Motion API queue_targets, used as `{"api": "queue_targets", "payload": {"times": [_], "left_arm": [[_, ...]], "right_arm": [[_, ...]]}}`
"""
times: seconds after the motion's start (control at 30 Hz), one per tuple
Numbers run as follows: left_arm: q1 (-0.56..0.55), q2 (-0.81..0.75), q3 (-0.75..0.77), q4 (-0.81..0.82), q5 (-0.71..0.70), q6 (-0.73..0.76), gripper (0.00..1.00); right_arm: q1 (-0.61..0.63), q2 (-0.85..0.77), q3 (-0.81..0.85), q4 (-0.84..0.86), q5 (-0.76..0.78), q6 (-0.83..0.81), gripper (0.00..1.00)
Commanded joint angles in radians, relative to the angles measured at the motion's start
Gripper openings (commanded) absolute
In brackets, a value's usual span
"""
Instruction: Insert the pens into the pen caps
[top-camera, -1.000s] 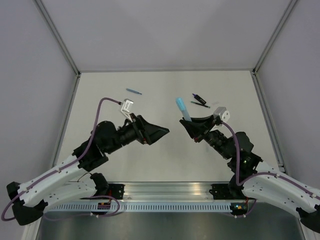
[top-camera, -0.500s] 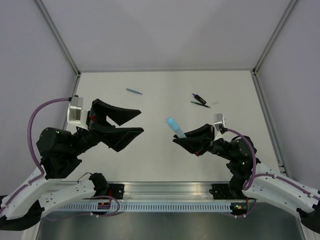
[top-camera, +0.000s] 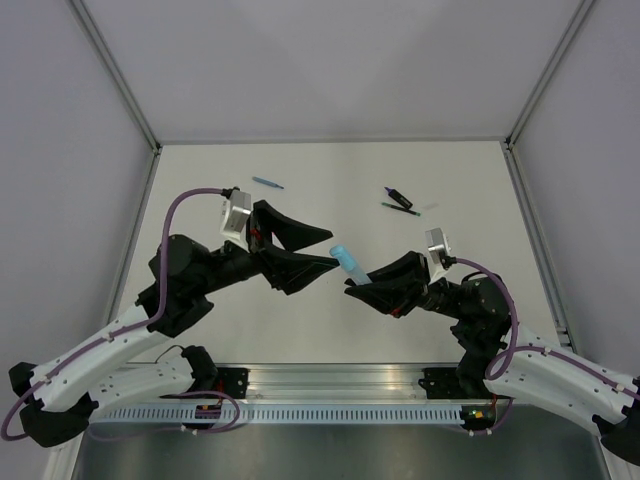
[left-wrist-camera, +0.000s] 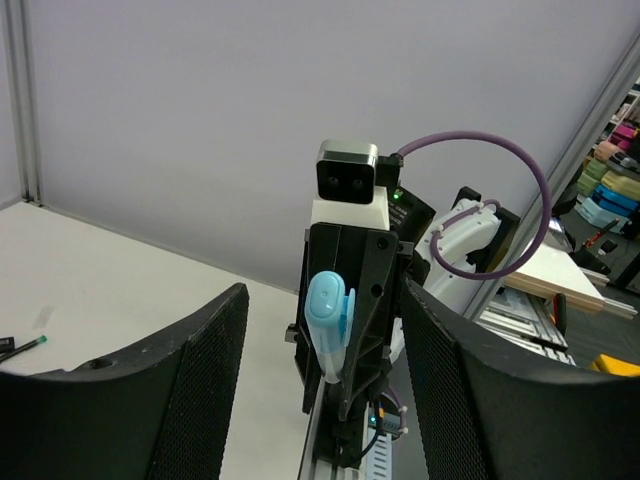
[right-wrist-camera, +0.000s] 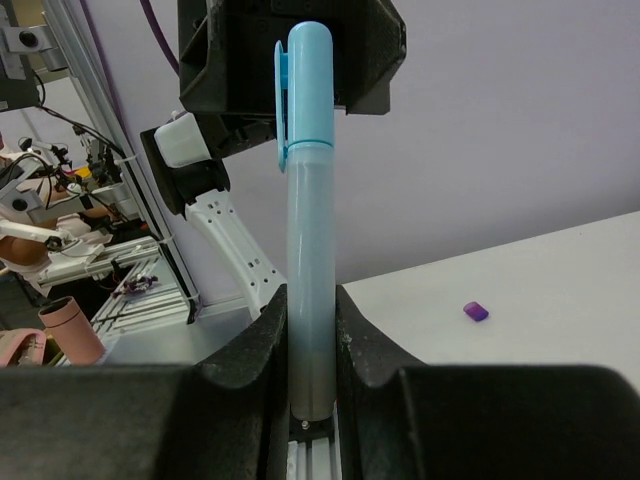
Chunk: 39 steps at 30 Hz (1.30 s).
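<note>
My right gripper (top-camera: 368, 285) (right-wrist-camera: 310, 320) is shut on the barrel of the pale-blue highlighter (right-wrist-camera: 308, 260), which stands straight up between its fingers. A pale-blue cap (right-wrist-camera: 303, 85) with a clip sits on its top end. My left gripper (top-camera: 331, 250) (left-wrist-camera: 325, 400) faces it, open. Its two meshed fingers (left-wrist-camera: 160, 400) stand wide on either side of the capped end (left-wrist-camera: 328, 320) (top-camera: 342, 254) without touching it. A purple cap (right-wrist-camera: 475, 312) lies on the table. At the back lie a thin blue pen (top-camera: 267, 183), a black-and-purple marker (top-camera: 398, 196) and a thin dark pen (top-camera: 400, 208).
The white table (top-camera: 330, 330) is walled by grey panels, with metal posts at the back corners. The aluminium rail (top-camera: 330, 385) with both arm bases runs along the near edge. The two arms meet nose to nose over the table's middle.
The right gripper has carried the highlighter left and towards the near edge. The left arm swung out to the left, then back in to face the capped end, its jaws narrowing.
</note>
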Motion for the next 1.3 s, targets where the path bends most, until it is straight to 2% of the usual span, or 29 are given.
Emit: {"api": "queue_targets", "payload": {"times": [0.0, 0.33, 0.43, 0.53, 0.6, 0.63, 0.73, 0.9, 1.27], "left_arm": [[-0.003, 0.001, -0.026, 0.139, 0.027, -0.023, 0.67], [-0.003, 0.049, -0.072, 0.254, 0.045, -0.092, 0.63], [-0.003, 0.075, -0.075, 0.272, 0.070, -0.112, 0.56], [-0.003, 0.095, -0.092, 0.300, 0.078, -0.130, 0.55], [-0.003, 0.109, -0.107, 0.318, 0.088, -0.144, 0.39], [-0.003, 0.115, -0.110, 0.324, 0.097, -0.148, 0.25], [-0.003, 0.135, -0.119, 0.334, 0.130, -0.181, 0.02], [-0.003, 0.135, -0.191, 0.407, 0.144, -0.227, 0.02], [-0.003, 0.140, -0.326, 0.521, 0.228, -0.259, 0.02]], "right_arm": [[-0.002, 0.000, -0.004, 0.064, -0.030, 0.015, 0.00], [-0.002, 0.008, -0.001, 0.063, -0.021, 0.017, 0.00], [-0.002, 0.013, -0.001, 0.063, -0.015, 0.017, 0.00], [-0.002, 0.014, 0.000, 0.057, -0.012, 0.012, 0.00], [-0.002, 0.014, 0.000, 0.058, -0.010, 0.014, 0.00], [-0.002, 0.014, -0.001, 0.058, -0.009, 0.014, 0.00], [-0.001, 0.011, 0.002, 0.060, 0.000, 0.009, 0.00], [-0.002, 0.016, 0.037, 0.034, 0.072, -0.023, 0.00], [-0.002, 0.121, 0.270, -0.057, 0.119, -0.081, 0.00]]}}
